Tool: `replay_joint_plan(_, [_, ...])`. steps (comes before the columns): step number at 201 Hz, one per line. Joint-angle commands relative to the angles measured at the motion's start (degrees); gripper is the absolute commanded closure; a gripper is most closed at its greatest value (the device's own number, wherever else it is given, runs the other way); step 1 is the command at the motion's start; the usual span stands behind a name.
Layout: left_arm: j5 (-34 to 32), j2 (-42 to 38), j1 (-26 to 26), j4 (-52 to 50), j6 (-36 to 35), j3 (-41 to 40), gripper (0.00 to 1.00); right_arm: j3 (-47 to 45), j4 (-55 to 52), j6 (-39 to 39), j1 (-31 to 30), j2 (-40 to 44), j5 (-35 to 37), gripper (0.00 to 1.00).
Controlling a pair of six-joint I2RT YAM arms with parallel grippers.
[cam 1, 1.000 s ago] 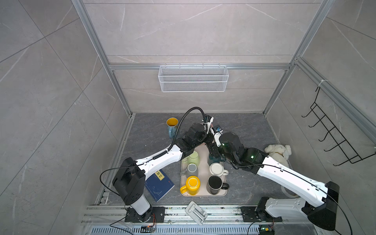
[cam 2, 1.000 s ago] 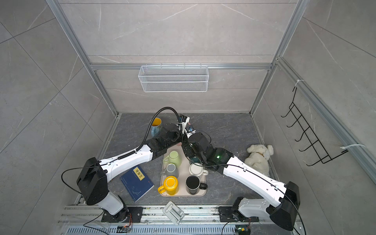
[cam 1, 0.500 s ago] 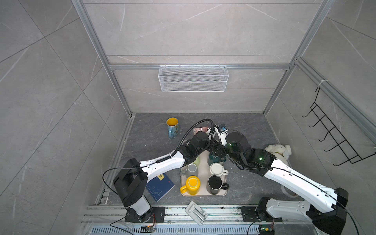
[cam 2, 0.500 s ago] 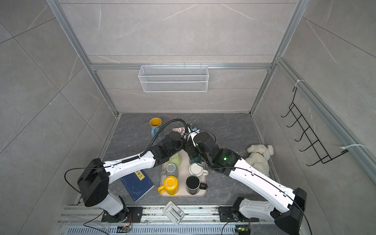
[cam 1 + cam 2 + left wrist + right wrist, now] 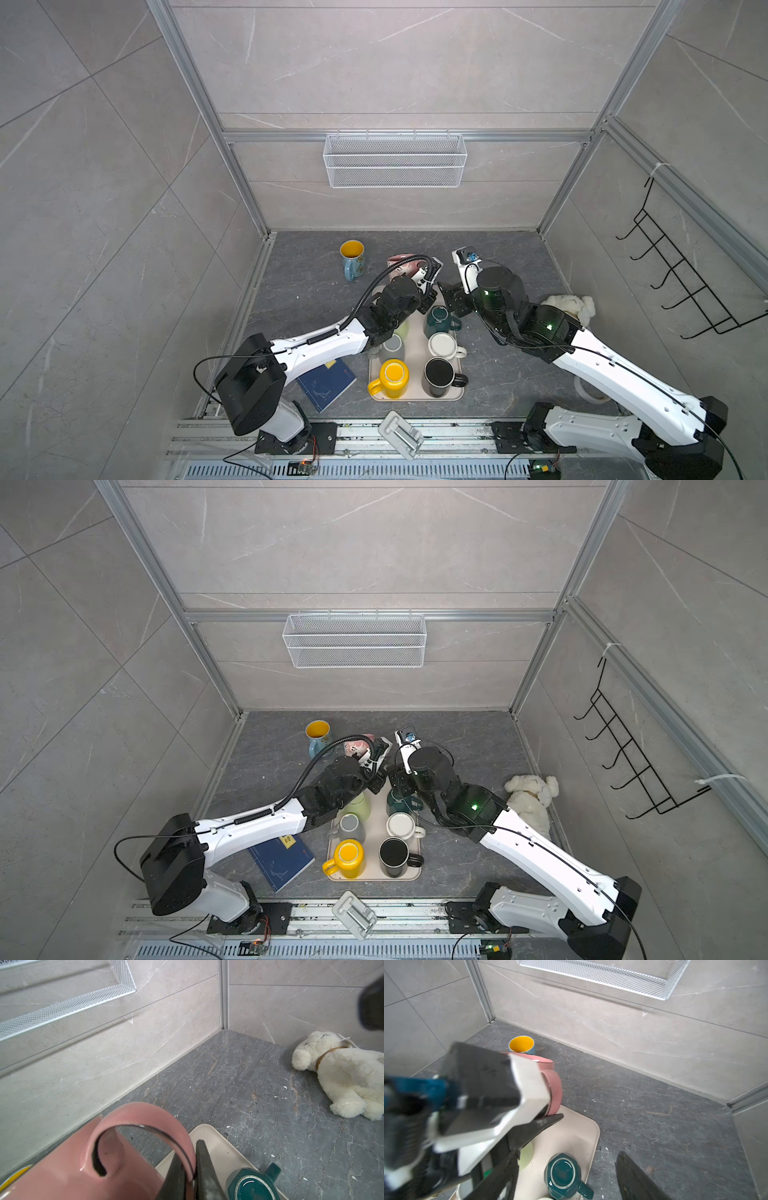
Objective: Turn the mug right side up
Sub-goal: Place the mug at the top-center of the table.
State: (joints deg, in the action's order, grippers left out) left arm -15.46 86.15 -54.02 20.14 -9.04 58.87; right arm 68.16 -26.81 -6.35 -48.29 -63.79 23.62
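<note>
While its looped handle [image 5: 145,1112] is pinched, the pink mug [image 5: 52,1167] gleams.

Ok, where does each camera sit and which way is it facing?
Top views: high in front, looking down at the grey stone table; both arms.
Left wrist: on the left arm, facing the back right corner; left gripper shut on the pink ceramic mug's handle.
Right wrist: on the right arm, facing the back left corner; open right gripper, left arm's tip.
Shared: both wrist views show that mug.

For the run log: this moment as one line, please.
left tool: shut on pink mug handle | right tool: open, near teal mug | pink mug: far end of tray
</note>
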Motion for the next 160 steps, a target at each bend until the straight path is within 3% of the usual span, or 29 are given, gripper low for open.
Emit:
replay_joint_plan(1, [-1.29,-5.21,-0.25,9.6,-3.91,0.61,1.0,1.46,-0.15,0.99,0.13,0.64,2.61,0.25])
replay_joint_plan(53, [7.27,-7.18,-0.38,12.16,-6.95,-3.23,1.0,3.32,0.47,2.34,2.12,-0.82,-1.51,0.25])
replay_joint_plan(103, [9.7,-7.57,-1.29,18.13,-13.83,-7.18,1.0,9.4,-2.91,2.62,5.95,-3.53,-15.99,0.2])
replay_joint_plan(143, [11.42,-7.19,-2.73,28.92,-21.8,-12.31,1.0,15.42,-8.87,2.58,7.4,-8.15,-24.23,0.18])
replay_joint_plan(160, [11.0,-6.96,-3.26,29.0,-23.92,-12.55,1.0,16.68,-9.9,2.57,7.93,-9.28,-27.05,0.18])
